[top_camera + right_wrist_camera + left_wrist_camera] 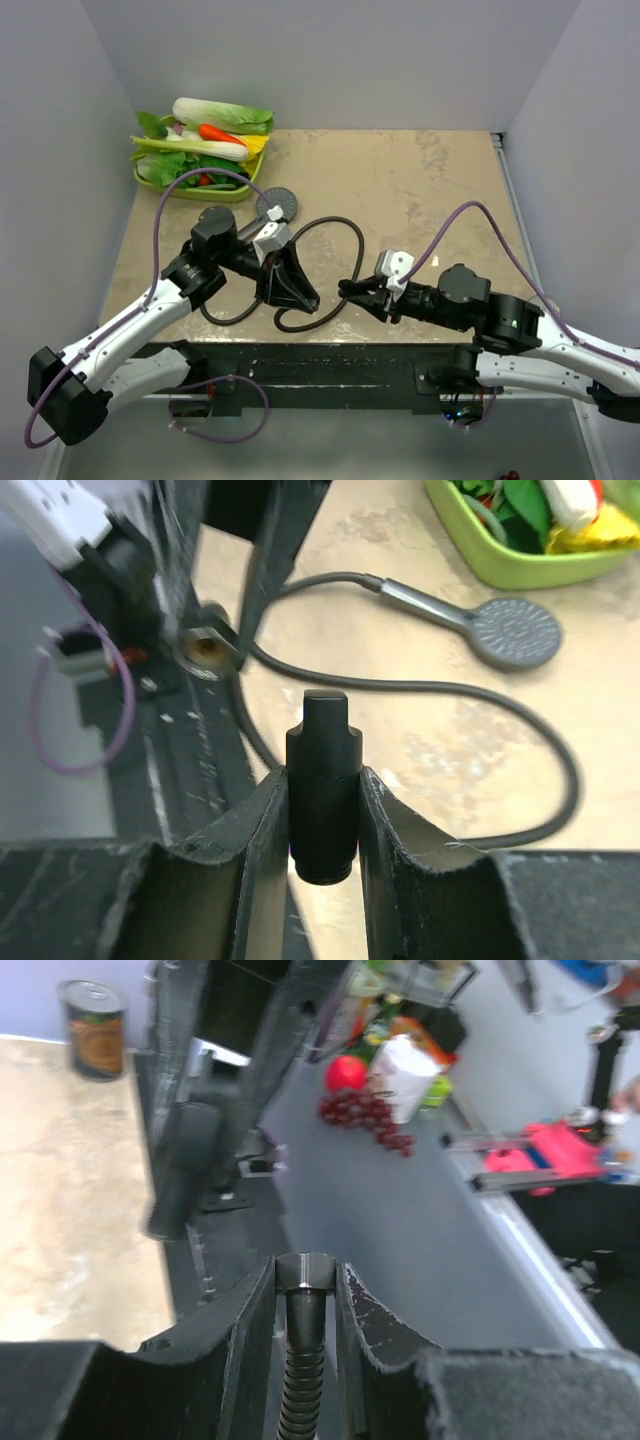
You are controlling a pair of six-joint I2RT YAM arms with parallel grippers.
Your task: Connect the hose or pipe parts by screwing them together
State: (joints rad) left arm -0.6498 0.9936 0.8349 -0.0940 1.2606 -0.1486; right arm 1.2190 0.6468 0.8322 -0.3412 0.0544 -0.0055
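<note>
The dark grey shower head (277, 205) lies face up on the table, left of centre; it also shows in the right wrist view as the shower head (515, 632). Its thin dark hose (345, 235) loops across the table. My left gripper (305, 298) is shut on the hose's end nut (305, 1275), with ribbed hose running down between the fingers. That nut (205, 650) shows a brass-coloured opening facing my right gripper (352, 290). The right gripper (322, 780) is shut on a short black cylindrical fitting (324, 780). A small gap separates fitting and nut.
A green tray (165, 185) of toy vegetables stands at the table's back left corner. Purple cables (165, 215) arc over both arms. The black front rail (330, 365) runs along the table's near edge, just below both grippers. White walls enclose the table on three sides.
</note>
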